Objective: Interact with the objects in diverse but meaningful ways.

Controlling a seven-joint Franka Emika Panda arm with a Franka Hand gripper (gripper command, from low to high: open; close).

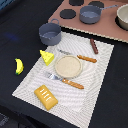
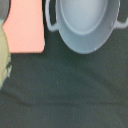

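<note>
Ext. view: grey pot [image 1: 50, 33] sits upright on dark table [image 1: 15, 30] just off the mat's [image 1: 100, 85] far corner; cheese [image 1: 47, 57] on the mat near it, banana [image 1: 19, 66] on the table off the mat's edge toward ext. view's left, sausage [image 1: 94, 46] on the mat's far side toward ext. view's right, bread [image 1: 45, 97] on the near corner. Plate [image 1: 68, 66] mid-mat w/ knife [image 1: 80, 57] and fork [image 1: 66, 80] either side. Wrist view looks down into a grey pot [image 2: 87, 22] beside a pink board [image 2: 25, 25]; one finger of the pincer in shot at the left edge, pincer spread.
</note>
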